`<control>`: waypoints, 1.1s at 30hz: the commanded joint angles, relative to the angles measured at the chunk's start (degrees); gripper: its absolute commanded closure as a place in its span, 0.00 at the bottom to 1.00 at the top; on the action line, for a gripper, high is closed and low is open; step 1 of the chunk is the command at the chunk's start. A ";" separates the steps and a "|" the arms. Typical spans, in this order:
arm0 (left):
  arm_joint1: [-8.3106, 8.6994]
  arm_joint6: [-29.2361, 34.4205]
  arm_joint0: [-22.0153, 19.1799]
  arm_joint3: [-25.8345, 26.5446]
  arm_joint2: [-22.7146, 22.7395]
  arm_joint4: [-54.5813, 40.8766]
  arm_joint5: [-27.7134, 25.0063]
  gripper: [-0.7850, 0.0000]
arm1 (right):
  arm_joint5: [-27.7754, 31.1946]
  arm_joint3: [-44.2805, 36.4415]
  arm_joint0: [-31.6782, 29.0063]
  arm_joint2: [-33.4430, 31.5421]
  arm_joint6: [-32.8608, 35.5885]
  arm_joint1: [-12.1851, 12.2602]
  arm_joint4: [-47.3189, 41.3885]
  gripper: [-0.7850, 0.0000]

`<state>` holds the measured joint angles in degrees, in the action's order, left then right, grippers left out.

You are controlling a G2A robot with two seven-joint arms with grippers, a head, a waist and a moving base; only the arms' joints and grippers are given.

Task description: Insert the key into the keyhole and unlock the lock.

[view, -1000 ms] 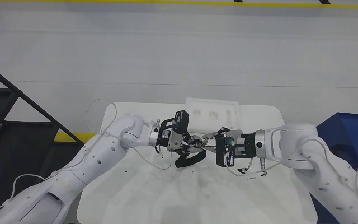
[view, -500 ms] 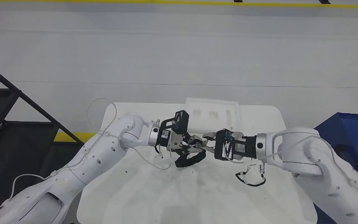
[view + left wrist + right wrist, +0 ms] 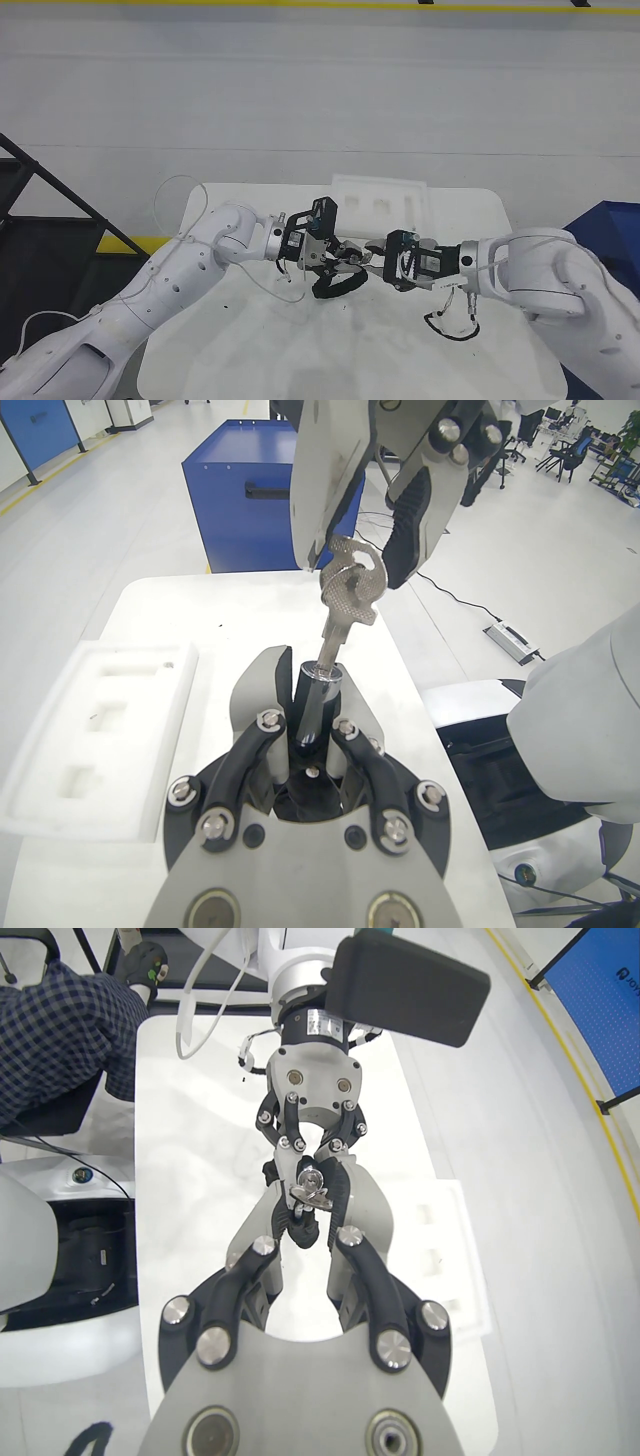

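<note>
Lock (image 3: 312, 705): chrome cylinder, which I see held above the table (image 3: 300, 340), just on the robot's side of the foam tray (image 3: 100, 720).
Cable loop (image 3: 335, 288): black, curling under the cylinder, on the side turned away from the foam tray; I cannot tell whether it touches the table.
Keyhole (image 3: 325, 670): in the cylinder's free end face, the end that points along the foam tray's long edge toward the right arm.
Key (image 3: 345, 605): blade sunk partway into the keyhole and leaning a little off the cylinder's axis. A second key (image 3: 367, 570) on the same ring lies against its head.
Left gripper (image 3: 312, 680): clenched on the lock, one finger on each side of the cylinder, beside the foam tray's near edge.
Right gripper (image 3: 352, 572): tip to tip with the left gripper, equally near the foam tray. Its fingers (image 3: 340, 1193) stand apart around the key's head, so I read it as opening and not grasping the key.
Foam tray: white block with three recesses, lying flat on the table.
</note>
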<state>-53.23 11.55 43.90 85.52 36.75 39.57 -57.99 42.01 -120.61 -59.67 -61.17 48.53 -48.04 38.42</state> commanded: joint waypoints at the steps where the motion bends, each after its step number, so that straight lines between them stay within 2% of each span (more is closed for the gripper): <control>1: 0.01 -0.07 0.05 0.24 0.07 0.25 -0.01 1.00 | 1.76 0.12 0.52 -0.07 0.55 0.08 0.89 0.65; 6: -0.01 -0.22 0.17 0.40 0.15 0.57 -0.01 1.00 | 6.48 1.10 2.41 -0.12 0.54 0.20 3.44 0.59; 10: -0.08 -0.30 0.13 0.51 0.09 0.60 -0.01 1.00 | 8.39 1.79 3.25 -0.04 -2.58 0.04 6.35 0.63; 20: -0.37 -0.14 -0.45 0.41 -0.66 0.37 -0.01 1.00 | 10.62 4.00 4.34 2.32 -10.25 -0.74 12.90 0.63; 21: -0.38 -0.15 -0.50 0.37 -0.71 0.34 -0.01 1.00 | 10.66 4.25 4.53 2.60 -10.60 -0.82 13.20 0.64; 22: -0.40 -0.16 -0.57 0.35 -0.77 0.34 -0.01 1.00 | 10.65 4.55 4.77 2.91 -11.08 -0.92 13.38 0.71; 23: -0.40 -0.16 -0.60 0.36 -0.82 0.35 -0.01 1.00 | 10.64 4.69 4.87 3.04 -11.30 -0.96 13.43 0.96; 24: -0.41 -0.16 -0.62 0.32 -0.90 0.29 -0.01 1.00 | 10.58 4.93 4.97 3.22 -11.63 -1.02 13.38 1.00; 33: -0.33 -0.49 -0.86 0.20 -1.05 0.27 -0.01 1.00 | 8.46 5.43 4.97 4.50 -11.74 -1.30 11.80 1.00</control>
<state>-53.57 11.07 43.05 85.72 35.71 39.84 -58.00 50.88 -115.24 -54.64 -56.68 36.81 -49.32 50.62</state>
